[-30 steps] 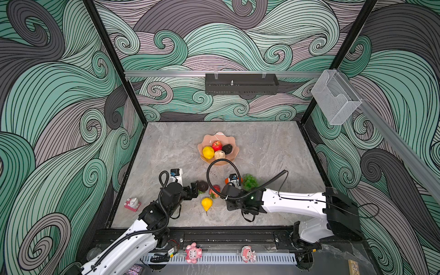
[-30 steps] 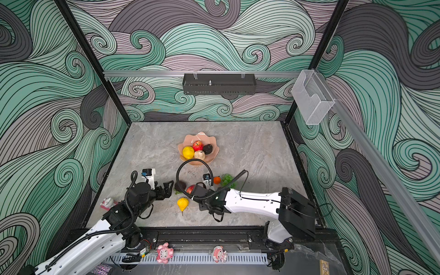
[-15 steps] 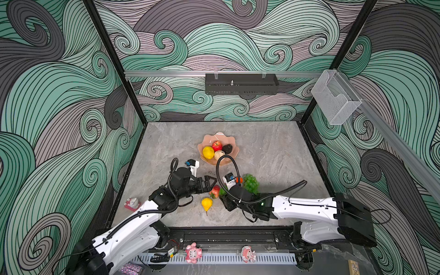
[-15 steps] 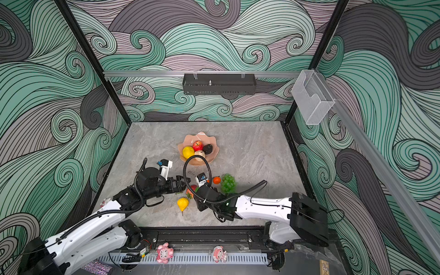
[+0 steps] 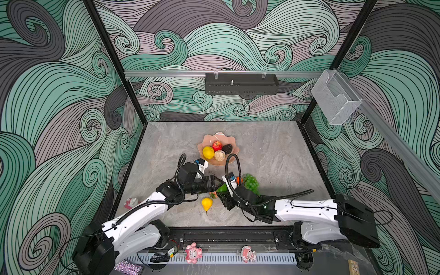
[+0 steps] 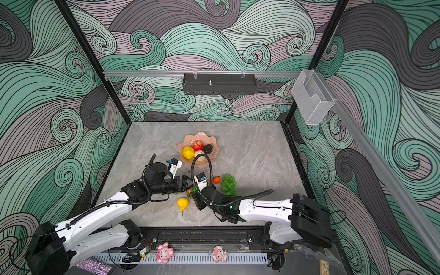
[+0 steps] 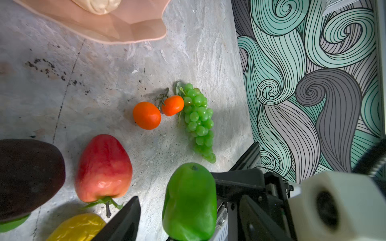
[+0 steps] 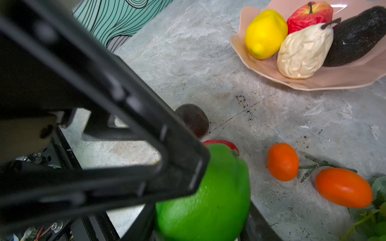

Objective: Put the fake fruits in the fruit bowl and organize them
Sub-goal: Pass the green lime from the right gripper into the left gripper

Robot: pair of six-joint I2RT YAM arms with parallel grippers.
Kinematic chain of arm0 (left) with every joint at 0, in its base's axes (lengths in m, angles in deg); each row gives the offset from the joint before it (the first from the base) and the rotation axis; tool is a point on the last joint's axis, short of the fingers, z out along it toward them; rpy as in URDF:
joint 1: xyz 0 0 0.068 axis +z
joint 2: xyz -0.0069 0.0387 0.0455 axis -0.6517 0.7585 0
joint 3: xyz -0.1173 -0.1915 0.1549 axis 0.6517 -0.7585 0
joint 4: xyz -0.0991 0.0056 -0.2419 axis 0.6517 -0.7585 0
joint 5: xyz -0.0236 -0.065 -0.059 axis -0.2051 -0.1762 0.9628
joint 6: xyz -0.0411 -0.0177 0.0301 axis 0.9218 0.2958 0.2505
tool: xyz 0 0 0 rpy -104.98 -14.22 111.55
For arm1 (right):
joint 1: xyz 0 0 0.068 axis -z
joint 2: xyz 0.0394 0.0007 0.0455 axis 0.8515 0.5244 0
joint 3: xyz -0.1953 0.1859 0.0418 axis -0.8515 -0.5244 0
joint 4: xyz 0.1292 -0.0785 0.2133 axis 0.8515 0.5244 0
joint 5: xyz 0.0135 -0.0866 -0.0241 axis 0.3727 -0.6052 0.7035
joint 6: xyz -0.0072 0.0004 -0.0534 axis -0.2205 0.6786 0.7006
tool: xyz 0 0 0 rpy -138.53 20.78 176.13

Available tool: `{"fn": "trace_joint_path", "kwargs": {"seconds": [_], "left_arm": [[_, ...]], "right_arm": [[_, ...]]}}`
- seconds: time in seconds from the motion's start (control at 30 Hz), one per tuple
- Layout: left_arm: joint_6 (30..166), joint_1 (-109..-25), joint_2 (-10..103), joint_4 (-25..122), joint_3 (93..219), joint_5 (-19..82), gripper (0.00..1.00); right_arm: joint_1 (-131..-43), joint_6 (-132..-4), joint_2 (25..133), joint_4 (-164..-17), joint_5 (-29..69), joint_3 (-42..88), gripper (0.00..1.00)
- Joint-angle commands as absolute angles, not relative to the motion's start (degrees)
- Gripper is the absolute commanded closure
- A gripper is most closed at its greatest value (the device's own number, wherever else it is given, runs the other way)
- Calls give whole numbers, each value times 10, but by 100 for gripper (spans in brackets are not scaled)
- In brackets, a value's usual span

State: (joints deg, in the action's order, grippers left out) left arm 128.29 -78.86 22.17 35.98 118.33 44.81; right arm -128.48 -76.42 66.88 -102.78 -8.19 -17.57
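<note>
Right gripper (image 8: 200,223) is clamping the lime (image 7: 190,200) over the bench (image 5: 273,154), short of the bowl (image 5: 232,157). Left gripper (image 5: 217,182) is standing spread beside the lime, one finger (image 7: 125,221) showing a gap to its skin.

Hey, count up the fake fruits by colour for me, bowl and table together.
Yellow: 2, lemon, yellow pear
Red: 2, apple, red fruit
Orange: 2, oranges
Green: 2, grapes, green fruit
Dark: 2, avocado, dark fruit
Cream: 1, cream pear
Total: 11 in view
</note>
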Motion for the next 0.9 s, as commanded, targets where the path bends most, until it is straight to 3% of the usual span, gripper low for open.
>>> {"fn": "trace_joint_path", "kwargs": {"seconds": [0.0, 0.27, 0.63, 0.87], "left_arm": [[1288, -797, 232, 351, 1208, 470, 25], [1278, -807, 248, 339, 1224, 483, 30], [1275, -814, 262, 351, 1236, 490, 59], [1253, -813, 270, 324, 1262, 465, 62]], "right_arm": [[-1286, -749, 646, -1063, -108, -179, 58], [-1286, -741, 632, -1080, -120, -183, 58], [-1286, -749, 643, -1074, -133, -171, 58], [-1286, -758, 632, -1051, -144, -169, 48]]}}
